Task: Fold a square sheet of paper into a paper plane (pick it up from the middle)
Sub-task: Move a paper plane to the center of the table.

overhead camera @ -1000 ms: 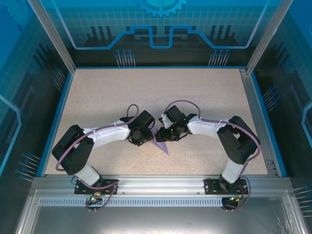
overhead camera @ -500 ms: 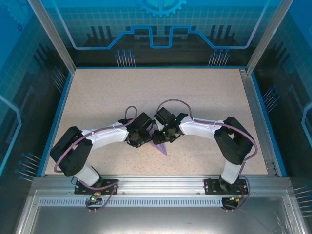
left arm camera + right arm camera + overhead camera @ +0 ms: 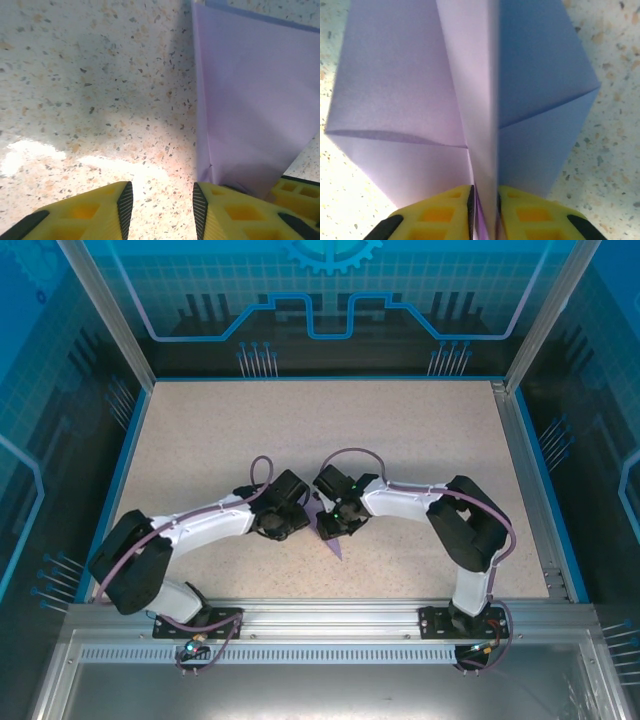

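The slim, pale lavender paper plane [image 3: 333,540] lies mid-table on the speckled beige table [image 3: 400,430], between the wrists. Its long axis runs far-to-near, with the sharp tip toward the arm bases. The right gripper [image 3: 485,212] pinches its raised centre ridge narrowly, smooth creased wings spreading either side. The left gripper [image 3: 160,205] stands partly apart over bare table, the paper's corner against one yellow finger.

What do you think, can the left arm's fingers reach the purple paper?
Probably yes: the paper lies right beside the open left fingers, with nothing in between.
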Controlling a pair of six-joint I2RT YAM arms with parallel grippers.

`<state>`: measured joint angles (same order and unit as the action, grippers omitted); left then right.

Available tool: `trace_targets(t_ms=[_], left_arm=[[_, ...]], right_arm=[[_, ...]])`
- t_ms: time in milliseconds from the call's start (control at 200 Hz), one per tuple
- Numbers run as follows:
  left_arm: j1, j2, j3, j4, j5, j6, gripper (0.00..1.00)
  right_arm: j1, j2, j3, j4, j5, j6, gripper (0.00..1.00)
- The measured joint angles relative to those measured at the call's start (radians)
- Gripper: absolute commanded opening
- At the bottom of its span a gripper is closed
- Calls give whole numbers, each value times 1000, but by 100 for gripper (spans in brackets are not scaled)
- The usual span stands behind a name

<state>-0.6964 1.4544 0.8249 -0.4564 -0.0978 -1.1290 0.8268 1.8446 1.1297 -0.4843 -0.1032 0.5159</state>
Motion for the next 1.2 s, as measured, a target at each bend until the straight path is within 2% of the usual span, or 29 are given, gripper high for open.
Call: trace_targets(t_ms=[85,315,440,625,920,1200], left_arm=[[0,-52,-34,10,-16,-7,43],[1,-165,-108,16,-58,-26,45],[5,-182,-111,8,-74,-26,46],[21,-254,-170,10,-105,-43,50],[47,-271,-196,10,-112,-51,53],[51,-233,-196,21,-103,-50,54]], right_arm=[[2,-1,17,-21,19,-5,9],[-3,-48,66,-136,169,31,9],[-50,-75,80,-173,227,90,9],[-119,-18,130,-223,237,147,10],[-116,123,204,-281,253,207,21],[-112,152,235,-303,253,211,24]])
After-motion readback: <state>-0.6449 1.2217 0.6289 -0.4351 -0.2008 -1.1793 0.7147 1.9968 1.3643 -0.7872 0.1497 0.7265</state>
